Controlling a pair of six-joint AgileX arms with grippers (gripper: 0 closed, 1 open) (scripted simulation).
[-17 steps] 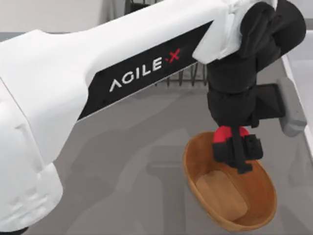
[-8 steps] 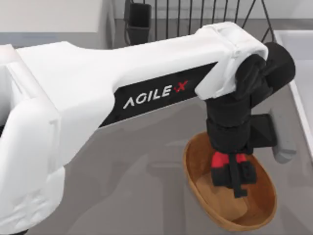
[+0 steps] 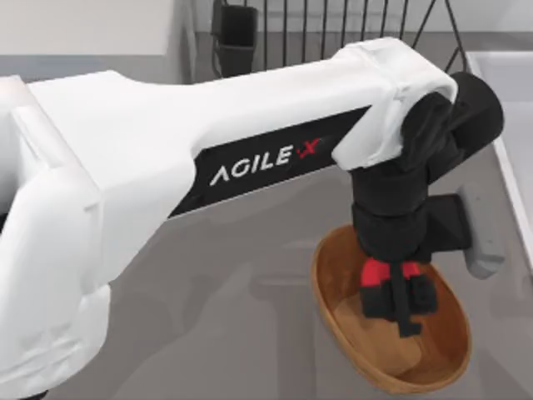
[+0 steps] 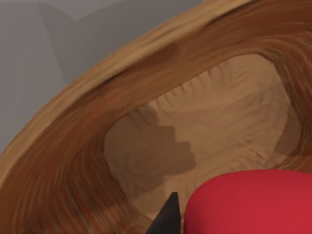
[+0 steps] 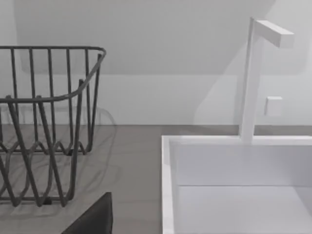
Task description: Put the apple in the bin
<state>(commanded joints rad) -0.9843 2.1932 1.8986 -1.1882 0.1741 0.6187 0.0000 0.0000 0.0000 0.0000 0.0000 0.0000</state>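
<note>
The bright red apple (image 3: 386,270) is held in my left gripper (image 3: 400,300), whose black fingers are shut on it. My left arm reaches across the table from the left, and the gripper hangs inside the bin (image 3: 331,268), an oval brown wooden basket at the front right. In the left wrist view the apple (image 4: 253,202) sits just above the bin's tan bottom (image 4: 219,126), with one black fingertip (image 4: 168,219) beside it. A dark part of my right gripper (image 5: 92,219) shows at the edge of the right wrist view, away from the bin.
A black wire dish rack (image 3: 333,25) stands at the back of the table, behind the left arm. A white sink (image 5: 234,185) with a white faucet (image 5: 253,73) lies along the right side. Grey tabletop (image 3: 233,325) lies left of the bin.
My left gripper has come down with the apple from above the bin's rim into the bin. Over the last half second it has barely moved.
</note>
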